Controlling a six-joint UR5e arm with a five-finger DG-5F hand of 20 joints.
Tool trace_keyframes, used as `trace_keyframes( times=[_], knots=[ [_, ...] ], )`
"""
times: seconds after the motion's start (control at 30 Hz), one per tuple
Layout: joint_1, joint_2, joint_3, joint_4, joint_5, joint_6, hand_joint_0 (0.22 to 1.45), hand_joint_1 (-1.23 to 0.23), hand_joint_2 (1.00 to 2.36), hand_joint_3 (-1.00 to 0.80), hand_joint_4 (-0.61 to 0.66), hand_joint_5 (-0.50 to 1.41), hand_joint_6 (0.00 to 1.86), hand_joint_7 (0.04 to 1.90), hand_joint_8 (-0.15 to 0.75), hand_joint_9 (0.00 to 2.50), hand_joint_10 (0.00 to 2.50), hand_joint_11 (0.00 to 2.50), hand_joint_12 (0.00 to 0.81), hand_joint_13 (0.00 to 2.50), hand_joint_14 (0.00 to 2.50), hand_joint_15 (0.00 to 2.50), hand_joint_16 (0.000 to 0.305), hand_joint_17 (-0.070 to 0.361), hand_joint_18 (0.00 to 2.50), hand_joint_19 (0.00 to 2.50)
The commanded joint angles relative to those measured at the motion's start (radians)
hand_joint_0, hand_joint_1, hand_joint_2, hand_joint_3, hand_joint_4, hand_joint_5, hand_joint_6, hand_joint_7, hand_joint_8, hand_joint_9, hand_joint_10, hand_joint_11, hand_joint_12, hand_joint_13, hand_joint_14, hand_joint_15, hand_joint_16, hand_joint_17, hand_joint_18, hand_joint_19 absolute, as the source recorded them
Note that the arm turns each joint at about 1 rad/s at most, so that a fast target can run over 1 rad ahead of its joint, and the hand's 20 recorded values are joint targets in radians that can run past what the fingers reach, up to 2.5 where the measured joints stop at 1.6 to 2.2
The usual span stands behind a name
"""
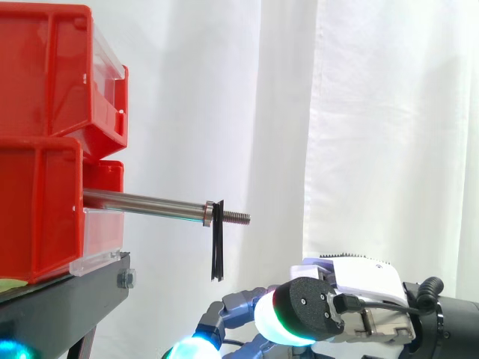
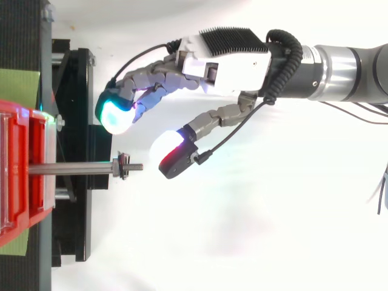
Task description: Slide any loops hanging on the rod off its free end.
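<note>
Robot hand spread wide, empty | thin black loops hang at threaded metal rod tip

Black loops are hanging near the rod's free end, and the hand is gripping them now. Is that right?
Not quite. The black loops do hang near the free end of the rod, but the hand is not gripping them. The side view shows it open, below and to the right of the loops, with a clear gap between them.
</note>
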Motion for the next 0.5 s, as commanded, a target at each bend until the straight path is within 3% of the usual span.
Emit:
trace_keyframes(
  times=[0.0,0.47],
  knots=[
    [0.002,0.0,0.0,0.011,-0.005,-0.016,0.55,-0.52,1.0,-0.44,0.33,-0.18,0.5,1.02,0.33,0.74,0.0,0.16,0.334,0.61,0.0,0.0,0.05,0.112,0.61,0.18],
    [0.002,0.0,0.002,0.016,-0.005,-0.016,0.54,-0.52,1.0,-0.45,0.33,-0.17,0.5,1.09,0.329,0.74,0.0,0.17,0.328,0.62,0.0,0.0,0.05,0.112,0.62,0.19]
  ],
)
